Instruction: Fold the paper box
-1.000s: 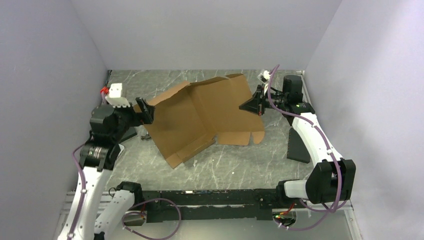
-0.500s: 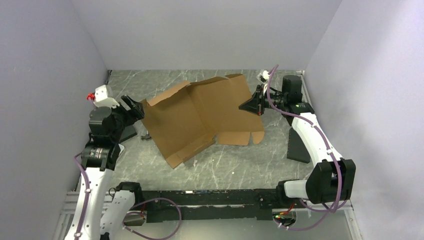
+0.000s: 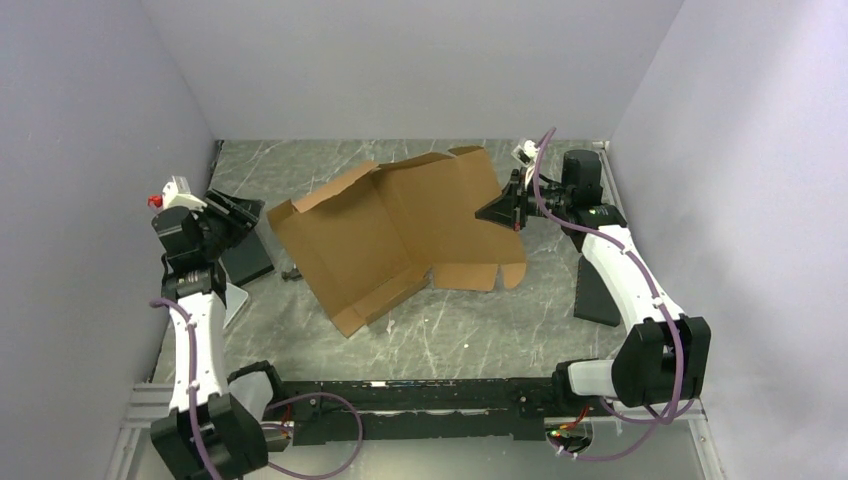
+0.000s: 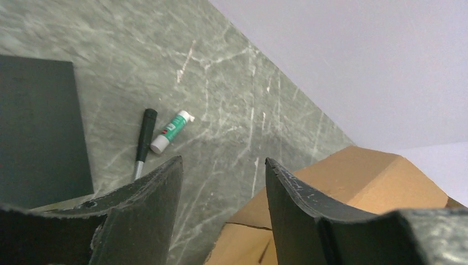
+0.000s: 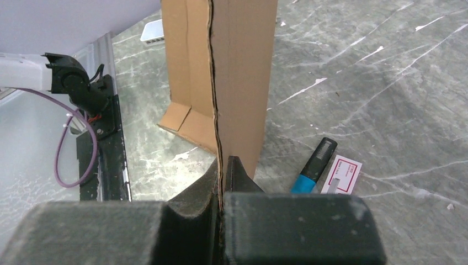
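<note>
The paper box (image 3: 400, 235) is a large brown cardboard sheet, part raised off the table, its left flap standing up. My right gripper (image 3: 497, 212) is shut on the sheet's right edge. The right wrist view shows that edge (image 5: 243, 72) running upright between the closed jaws of the right gripper (image 5: 222, 165). My left gripper (image 3: 248, 214) hangs just left of the box's left corner, apart from it. In the left wrist view the left gripper (image 4: 223, 161) is open with nothing between its fingers, and the cardboard (image 4: 353, 171) lies beyond them to the right.
One black pad (image 3: 245, 258) lies under the left gripper and another (image 3: 598, 290) beside the right arm. A dark pen (image 4: 144, 138) and a green-white tube (image 4: 171, 131) lie near the left pad. A blue marker (image 5: 314, 165) and a small card (image 5: 342, 174) lie under the right gripper.
My left arm has drawn back to the left, away from the box's left corner, and its jaws have narrowed. The right gripper and the box have stayed put.
</note>
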### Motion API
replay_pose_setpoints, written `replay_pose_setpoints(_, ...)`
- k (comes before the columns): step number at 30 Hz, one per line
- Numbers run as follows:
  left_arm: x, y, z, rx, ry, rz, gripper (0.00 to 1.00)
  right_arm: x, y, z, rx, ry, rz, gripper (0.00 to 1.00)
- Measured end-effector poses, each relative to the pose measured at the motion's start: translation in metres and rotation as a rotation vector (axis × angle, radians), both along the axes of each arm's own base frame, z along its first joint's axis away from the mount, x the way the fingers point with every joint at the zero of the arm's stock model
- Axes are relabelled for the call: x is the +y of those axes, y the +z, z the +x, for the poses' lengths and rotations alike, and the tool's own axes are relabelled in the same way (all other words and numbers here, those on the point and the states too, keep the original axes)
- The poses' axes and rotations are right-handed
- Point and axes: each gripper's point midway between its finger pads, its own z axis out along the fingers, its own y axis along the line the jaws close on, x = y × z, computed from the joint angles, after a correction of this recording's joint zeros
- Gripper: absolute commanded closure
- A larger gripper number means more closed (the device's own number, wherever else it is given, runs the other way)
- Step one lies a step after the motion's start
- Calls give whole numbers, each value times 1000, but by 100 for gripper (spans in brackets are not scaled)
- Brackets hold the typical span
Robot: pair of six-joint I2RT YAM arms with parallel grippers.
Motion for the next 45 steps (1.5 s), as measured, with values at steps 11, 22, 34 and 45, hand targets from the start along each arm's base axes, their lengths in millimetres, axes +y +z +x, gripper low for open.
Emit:
replay_pose_setpoints(11,-34,1,5,-95,-287,-165,37,2,-5,3,16,0,1,100)
replay_pose_setpoints(22,-48,-15,3,-47,-402,-224,47,2,-9,5,55,-14,11,100)
replay_pose_setpoints(34,-49,-27,0,-2,-412,-234,40,1,-16,16,81,-61,11,100)
replay_pose_setpoints(45,-43,-32,1,16,-394,-264,41,1,-18,18,84,-64,11,100)
